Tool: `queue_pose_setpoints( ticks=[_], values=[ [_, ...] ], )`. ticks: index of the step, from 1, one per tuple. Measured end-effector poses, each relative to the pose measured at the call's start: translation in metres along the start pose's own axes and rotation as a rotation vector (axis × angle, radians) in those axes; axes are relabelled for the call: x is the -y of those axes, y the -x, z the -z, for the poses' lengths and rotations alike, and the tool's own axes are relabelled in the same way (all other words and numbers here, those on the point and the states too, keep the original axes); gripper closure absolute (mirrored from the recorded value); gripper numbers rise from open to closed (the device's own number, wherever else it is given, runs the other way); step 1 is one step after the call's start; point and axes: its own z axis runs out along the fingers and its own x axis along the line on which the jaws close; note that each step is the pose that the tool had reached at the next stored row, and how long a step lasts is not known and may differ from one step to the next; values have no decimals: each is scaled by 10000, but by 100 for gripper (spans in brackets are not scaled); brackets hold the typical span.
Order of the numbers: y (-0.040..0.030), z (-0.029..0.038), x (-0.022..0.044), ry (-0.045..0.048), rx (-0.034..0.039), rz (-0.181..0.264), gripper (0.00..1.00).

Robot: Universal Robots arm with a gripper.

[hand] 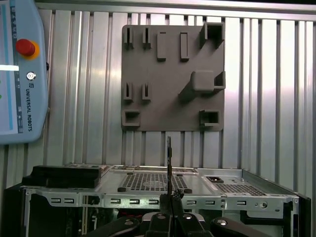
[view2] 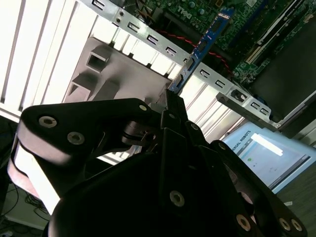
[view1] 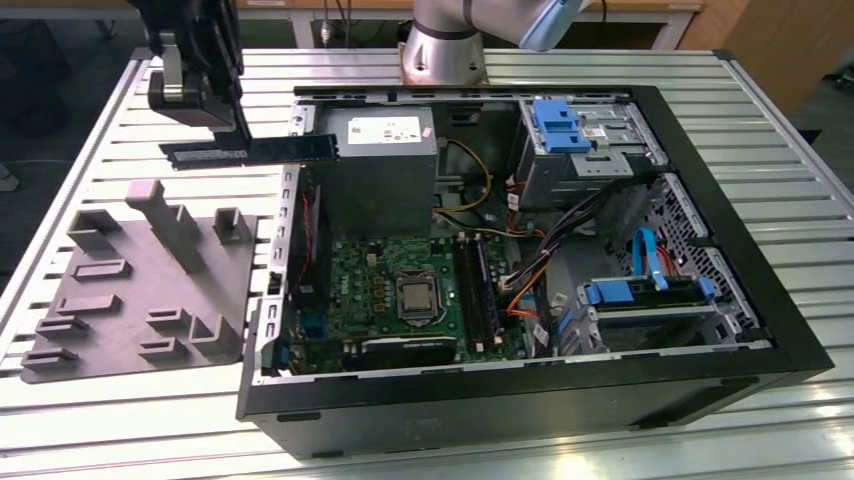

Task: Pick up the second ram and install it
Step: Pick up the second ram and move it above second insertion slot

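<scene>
Blue-green second ram (view1: 291, 148) sticks out level, clamped in the black pincer's (view1: 231, 140) tips.

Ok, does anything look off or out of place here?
Nothing stands out. The ram sits straight in the shut jaws, held in the air near the case rim, and no damage shows.

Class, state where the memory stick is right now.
In the exterior view's upper left, the memory stick is clamped in the gripper, held level above the table between the grey tray and the computer case.
</scene>
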Motion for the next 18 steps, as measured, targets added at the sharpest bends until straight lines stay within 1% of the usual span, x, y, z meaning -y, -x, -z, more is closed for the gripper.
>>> queue_pose_setpoints(
  ticks=[18],
  values=[
    [2, 2, 91, 0, 1, 0, 88]
  ],
)
